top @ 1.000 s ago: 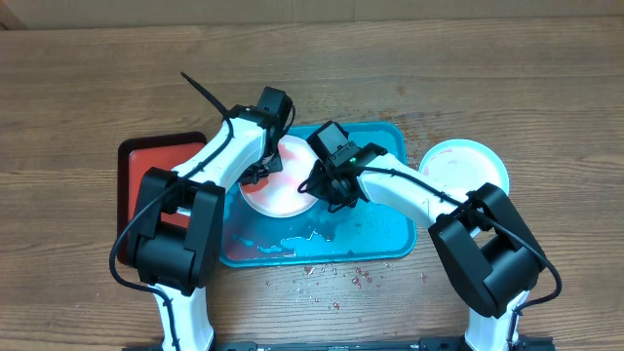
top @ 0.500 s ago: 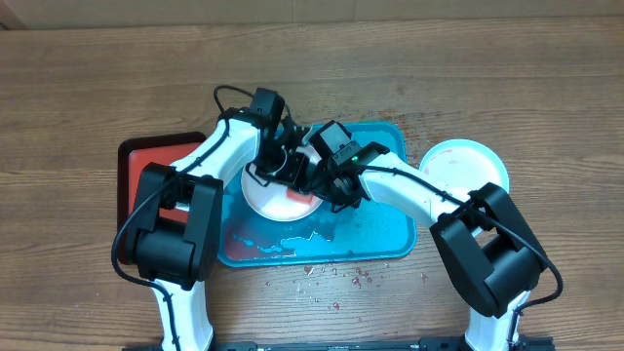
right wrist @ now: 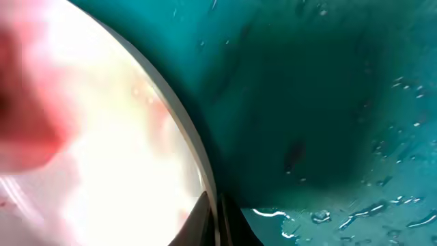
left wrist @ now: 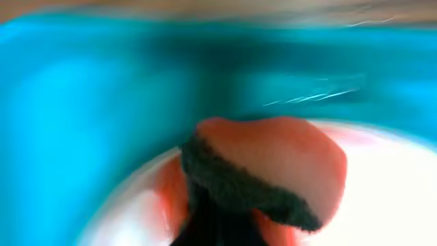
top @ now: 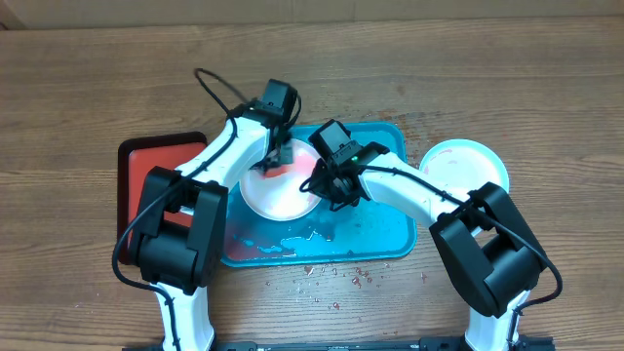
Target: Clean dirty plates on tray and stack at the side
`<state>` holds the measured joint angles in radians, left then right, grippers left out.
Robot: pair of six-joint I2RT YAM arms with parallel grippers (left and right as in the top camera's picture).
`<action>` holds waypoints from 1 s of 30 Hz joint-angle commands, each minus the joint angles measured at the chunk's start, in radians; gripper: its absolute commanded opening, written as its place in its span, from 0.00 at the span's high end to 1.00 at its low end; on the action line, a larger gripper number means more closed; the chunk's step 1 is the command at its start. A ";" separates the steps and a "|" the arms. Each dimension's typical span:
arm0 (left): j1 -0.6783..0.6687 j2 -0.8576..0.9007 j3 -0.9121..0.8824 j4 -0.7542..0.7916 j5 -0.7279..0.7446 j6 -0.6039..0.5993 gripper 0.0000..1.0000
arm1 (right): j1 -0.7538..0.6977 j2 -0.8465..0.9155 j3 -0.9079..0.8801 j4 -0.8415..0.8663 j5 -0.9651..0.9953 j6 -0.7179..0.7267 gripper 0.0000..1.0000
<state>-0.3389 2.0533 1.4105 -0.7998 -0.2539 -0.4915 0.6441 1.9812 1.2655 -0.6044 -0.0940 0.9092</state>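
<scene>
Currently mid-scrub, I judge. Left gripper (top: 280,154) clamps dark-backed orange sponge (left wrist: 273,164) on small round white plastic plate (top: 283,203) inside large turquoise rectangular plastic tray (top: 380,239). Right gripper (top: 325,185) pinches plate rim. Reddish smear (left wrist: 164,195) visible; next I wipe it, then stack on pale aqua round plate (top: 463,164) at side.

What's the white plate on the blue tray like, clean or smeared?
Smeared: reddish film shows on the white plate around the sponge in the left wrist view.

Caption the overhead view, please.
Left claw holds a sponge on the white plate in the blue tray; right claw grips its rim.
</scene>
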 commanded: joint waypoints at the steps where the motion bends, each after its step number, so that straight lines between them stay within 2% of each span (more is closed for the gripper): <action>1: 0.031 0.050 -0.048 -0.106 -0.333 -0.179 0.96 | -0.003 0.018 -0.023 -0.025 0.022 -0.001 0.96; 3: 0.031 0.050 -0.048 -0.149 -0.305 -0.178 0.96 | -0.003 0.018 -0.023 -0.025 0.022 -0.001 0.96; 5: 0.031 0.050 -0.048 -0.179 -0.206 -0.141 0.96 | -0.003 0.018 -0.023 -0.026 0.022 -0.001 0.96; 7: 0.031 0.050 -0.048 -0.185 -0.050 -0.022 0.96 | -0.003 0.018 -0.023 -0.026 0.022 -0.001 0.96; 11: 0.031 0.050 -0.047 -0.196 0.386 0.326 0.96 | -0.003 0.018 -0.023 -0.026 0.014 -0.002 0.96; 13: 0.031 0.050 -0.036 -0.224 0.515 0.405 0.96 | -0.003 0.018 -0.023 -0.024 0.009 -0.019 0.96; 18: 0.043 0.008 0.050 -0.272 0.468 0.324 0.96 | -0.003 0.018 -0.023 -0.023 0.003 -0.024 0.96; 26: 0.070 -0.195 0.200 -0.279 0.432 0.253 0.96 | -0.003 0.018 -0.023 -0.014 0.003 -0.029 0.95; 29: 0.081 -0.266 0.224 -0.297 0.372 0.217 0.96 | -0.003 0.018 -0.023 0.014 0.003 -0.066 0.81; 30: 0.084 -0.286 0.224 -0.300 0.359 0.217 0.96 | -0.003 0.019 -0.023 0.026 0.004 -0.074 0.80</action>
<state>-0.2703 1.8549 1.6005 -1.0882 0.1410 -0.2356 0.6529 1.9816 1.2621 -0.5884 -0.1242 0.8627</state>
